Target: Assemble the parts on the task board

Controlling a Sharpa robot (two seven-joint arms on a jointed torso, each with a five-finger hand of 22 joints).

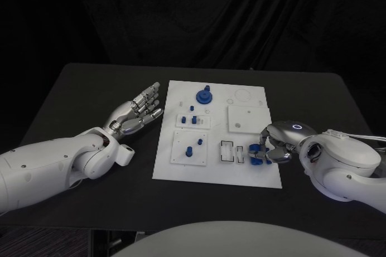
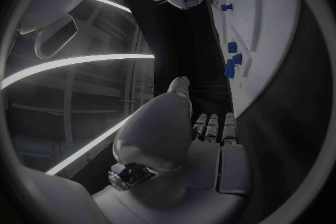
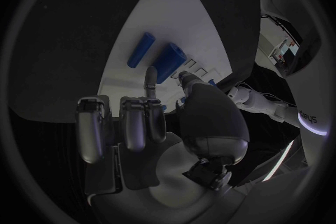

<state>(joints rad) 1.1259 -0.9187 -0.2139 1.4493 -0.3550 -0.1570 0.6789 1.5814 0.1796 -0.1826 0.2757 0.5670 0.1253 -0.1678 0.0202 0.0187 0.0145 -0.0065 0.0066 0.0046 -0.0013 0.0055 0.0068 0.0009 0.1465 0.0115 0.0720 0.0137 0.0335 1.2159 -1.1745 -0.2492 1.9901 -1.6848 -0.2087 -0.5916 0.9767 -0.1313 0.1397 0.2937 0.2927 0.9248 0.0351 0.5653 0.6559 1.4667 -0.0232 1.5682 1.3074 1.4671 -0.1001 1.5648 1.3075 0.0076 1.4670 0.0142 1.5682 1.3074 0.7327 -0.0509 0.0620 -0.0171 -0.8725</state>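
The white task board lies mid-table. My left hand hovers flat and open beside the board's left edge, fingers stretched out and holding nothing; in the left wrist view this hand lies alongside the board. My right hand is curled over the board's right front area, where its thumb and a fingertip are set about a blue peg on the plate, not yet gripping it. A second blue peg lies close beside it. A blue gear-like part stands at the board's back, with small blue pegs in the left-hand blocks.
A raised white square block sits on the board's right middle, and slotted holders lie just left of my right hand. Black table surrounds the board on all sides.
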